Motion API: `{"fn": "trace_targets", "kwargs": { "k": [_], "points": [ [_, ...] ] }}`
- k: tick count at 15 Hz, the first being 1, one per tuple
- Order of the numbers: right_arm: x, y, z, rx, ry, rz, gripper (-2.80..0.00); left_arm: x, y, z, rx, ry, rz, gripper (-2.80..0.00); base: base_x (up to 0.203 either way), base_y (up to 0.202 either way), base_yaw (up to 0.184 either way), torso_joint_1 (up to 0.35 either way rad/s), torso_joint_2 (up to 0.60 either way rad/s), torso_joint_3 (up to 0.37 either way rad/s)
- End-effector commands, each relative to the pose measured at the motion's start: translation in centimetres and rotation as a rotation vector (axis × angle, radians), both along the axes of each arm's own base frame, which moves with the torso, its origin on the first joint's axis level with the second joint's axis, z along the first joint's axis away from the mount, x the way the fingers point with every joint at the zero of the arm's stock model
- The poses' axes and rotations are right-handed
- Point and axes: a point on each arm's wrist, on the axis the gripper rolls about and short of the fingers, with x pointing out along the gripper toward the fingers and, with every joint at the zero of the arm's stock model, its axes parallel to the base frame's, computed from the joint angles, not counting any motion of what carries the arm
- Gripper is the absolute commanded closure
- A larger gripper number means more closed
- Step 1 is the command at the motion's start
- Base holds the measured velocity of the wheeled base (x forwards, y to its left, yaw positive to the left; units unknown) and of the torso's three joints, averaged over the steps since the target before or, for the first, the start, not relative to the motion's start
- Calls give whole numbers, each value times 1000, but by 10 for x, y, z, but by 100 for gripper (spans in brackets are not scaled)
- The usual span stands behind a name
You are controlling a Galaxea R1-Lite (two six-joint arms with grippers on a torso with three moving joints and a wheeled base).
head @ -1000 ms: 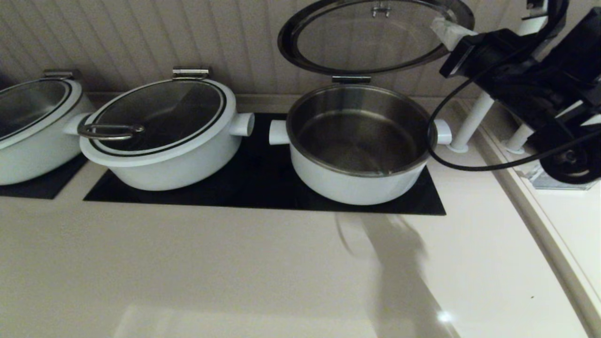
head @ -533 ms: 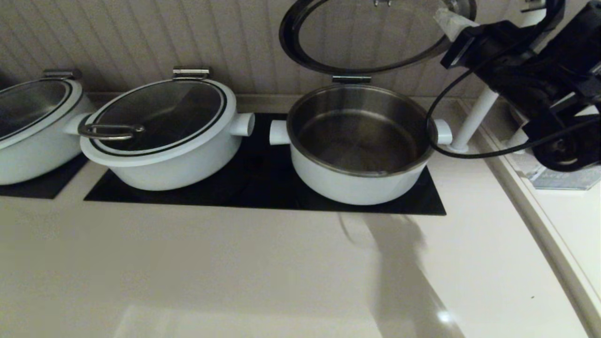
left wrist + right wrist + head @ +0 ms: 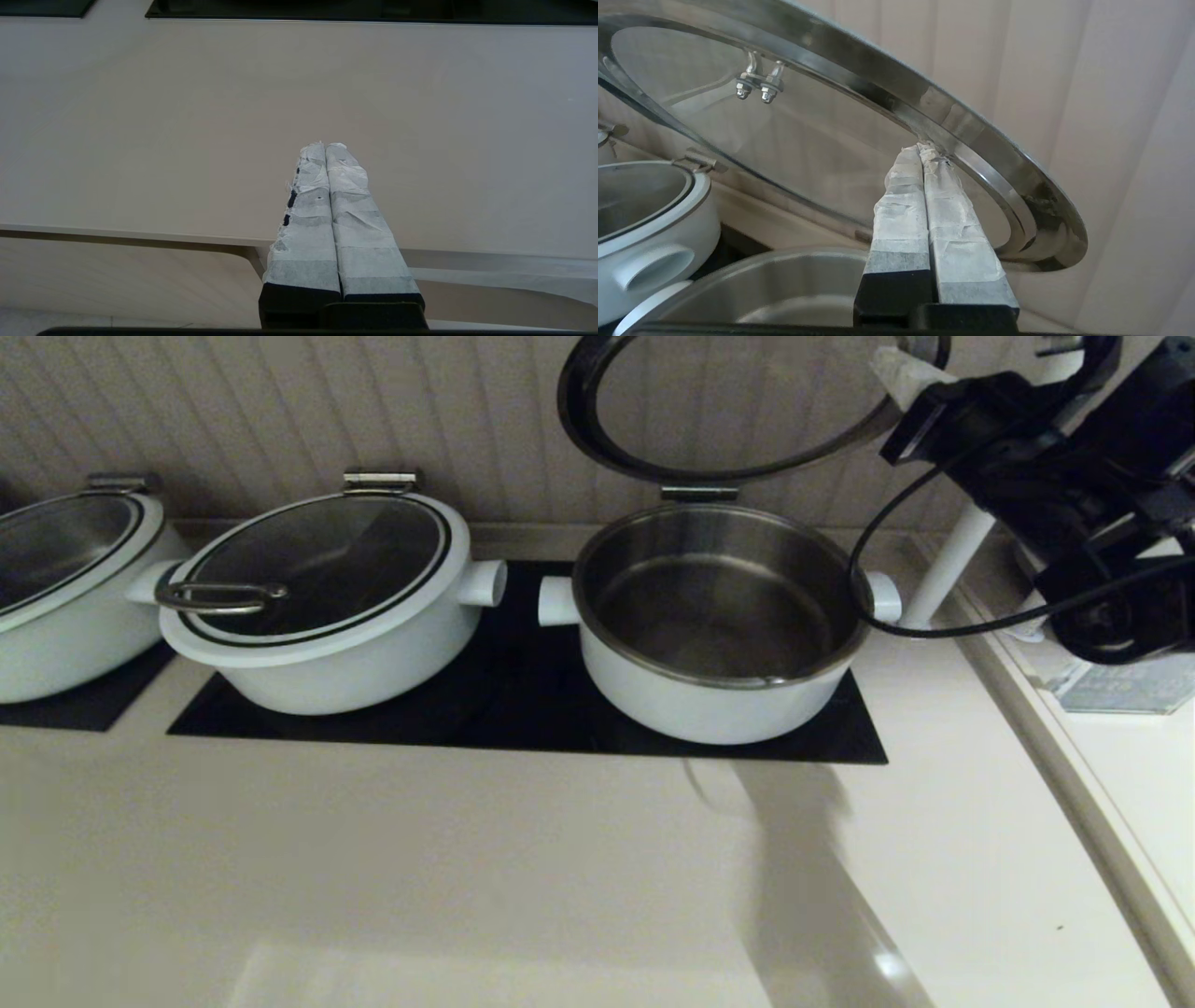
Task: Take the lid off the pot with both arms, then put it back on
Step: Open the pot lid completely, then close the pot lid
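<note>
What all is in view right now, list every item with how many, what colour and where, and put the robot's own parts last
Round glass lid with steel rim: one, clear and dark-edged, swung up on its hinge above the open pot, against the wall.
Round white pot with shiny steel inside: one, open, on the black panel's right side.
Closed white pots with glass lids: two, left of the open pot; the far one is cut off by the picture's edge.
Black flat panel: one under the two nearer pots.
Beige counter: one, in front.
White posts: two, right rear.
Right gripper: one, taped white tips shut, pressed against the lid's rim.
Left gripper: one, shut, over the bare counter.
</note>
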Motion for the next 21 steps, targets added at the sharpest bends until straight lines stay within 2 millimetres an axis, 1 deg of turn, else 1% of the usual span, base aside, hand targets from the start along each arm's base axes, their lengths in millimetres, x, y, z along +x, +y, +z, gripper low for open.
{"fn": "trace_targets", "kwargs": {
  "k": [1, 5, 9, 11, 16, 21],
  "points": [
    [2, -1, 5, 4, -30, -2, 0, 0, 0, 0, 0, -1, 1, 0, 0, 0, 0, 0, 0, 0],
    [7, 0, 15, 11, -76, -2, 0, 0, 0, 0, 0, -1, 1, 0, 0, 0, 0, 0, 0, 0],
    [10, 0, 18, 13, -93, -3, 0, 0, 0, 0, 0, -1, 1, 0, 0, 0, 0, 0, 0, 0],
    [11, -3, 17, 11, -89, -11, 0, 0, 0, 0, 0, -2, 1, 0, 0, 0, 0, 0, 0, 0],
    [6, -11, 20, 8, -94, -29, 0, 0, 0, 0, 0, -2, 1, 0, 0, 0, 0, 0, 0, 0],
    [-3, -22, 22, -22, -86, -20, 0, 0, 0, 0, 0, -2, 1, 0, 0, 0, 0, 0, 0, 0]
  ]
}}
